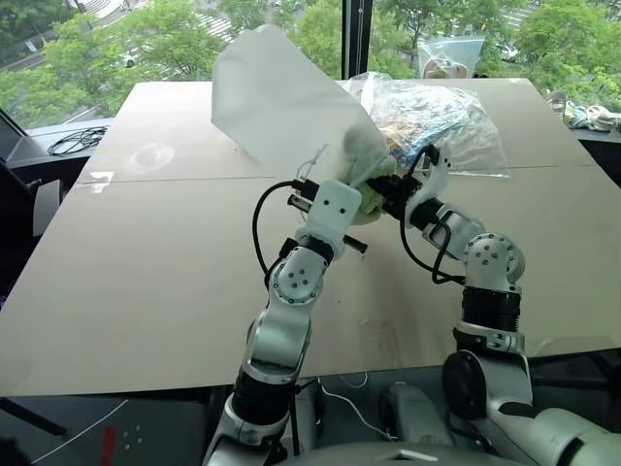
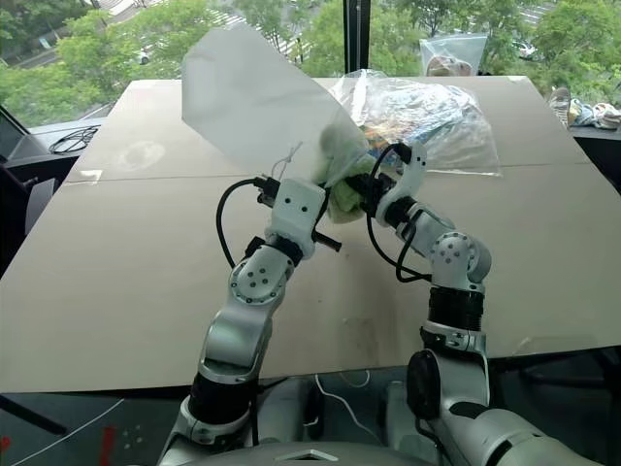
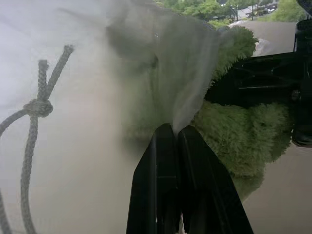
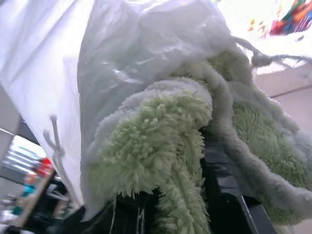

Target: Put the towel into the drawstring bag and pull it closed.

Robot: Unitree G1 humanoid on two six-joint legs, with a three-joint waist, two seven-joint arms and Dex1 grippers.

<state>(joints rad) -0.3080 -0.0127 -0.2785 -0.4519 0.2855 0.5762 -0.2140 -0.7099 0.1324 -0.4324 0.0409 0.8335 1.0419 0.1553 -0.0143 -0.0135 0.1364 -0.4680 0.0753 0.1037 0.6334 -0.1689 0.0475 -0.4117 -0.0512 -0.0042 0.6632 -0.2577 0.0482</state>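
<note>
Your left gripper (image 3: pixel 176 141) pinches the drawstring bag (image 1: pixel 281 102) rim — your right gripper (image 1: pixel 393 197) clamps the towel (image 1: pixel 364 160) at its mouth.

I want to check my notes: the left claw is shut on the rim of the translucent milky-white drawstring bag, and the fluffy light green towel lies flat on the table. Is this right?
Not quite. The fluffy light green towel is off the table, partly inside the bag's mouth, as the right wrist view shows. The left claw is indeed shut on the translucent milky-white drawstring bag.

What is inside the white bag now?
Part of the green towel sits in the bag mouth; the rest hangs outside. Deeper inside, the milky plastic hides any contents.
</note>
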